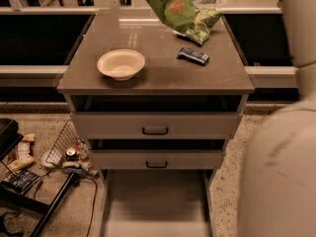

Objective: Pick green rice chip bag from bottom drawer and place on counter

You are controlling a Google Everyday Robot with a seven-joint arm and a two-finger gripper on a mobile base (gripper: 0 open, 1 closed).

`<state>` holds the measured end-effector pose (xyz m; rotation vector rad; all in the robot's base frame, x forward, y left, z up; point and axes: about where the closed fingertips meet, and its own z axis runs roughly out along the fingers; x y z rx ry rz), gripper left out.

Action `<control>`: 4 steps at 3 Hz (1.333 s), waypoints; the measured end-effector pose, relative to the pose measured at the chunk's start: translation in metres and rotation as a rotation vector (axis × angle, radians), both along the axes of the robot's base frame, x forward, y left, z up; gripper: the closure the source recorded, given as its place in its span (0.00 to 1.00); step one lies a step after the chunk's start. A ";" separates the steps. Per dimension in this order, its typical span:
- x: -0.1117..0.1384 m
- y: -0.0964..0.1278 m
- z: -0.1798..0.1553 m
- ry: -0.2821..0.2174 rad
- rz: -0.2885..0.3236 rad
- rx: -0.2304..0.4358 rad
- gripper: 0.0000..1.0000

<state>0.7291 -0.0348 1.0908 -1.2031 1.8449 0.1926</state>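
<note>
Lettering unreadable; green rice chip bag (178, 10) is hanging tilted over the counter (158, 75), gripper out of frame above it, grip untellable.

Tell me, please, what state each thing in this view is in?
green rice chip bag: hanging over the rear of the counter, its top end cut off by the frame; contact with the counter unclear.
pincer: out of view, above the top edge.
bottom drawer: pulled out.
two upper drawers: pushed in.
bowl: upright on the counter.
dark packet: lying flat on the counter.
</note>
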 end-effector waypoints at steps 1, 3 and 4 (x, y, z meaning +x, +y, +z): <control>0.041 0.024 0.029 -0.112 -0.009 0.046 1.00; 0.112 0.088 0.017 -0.190 -0.021 0.181 1.00; 0.142 0.112 -0.014 -0.180 -0.063 0.164 1.00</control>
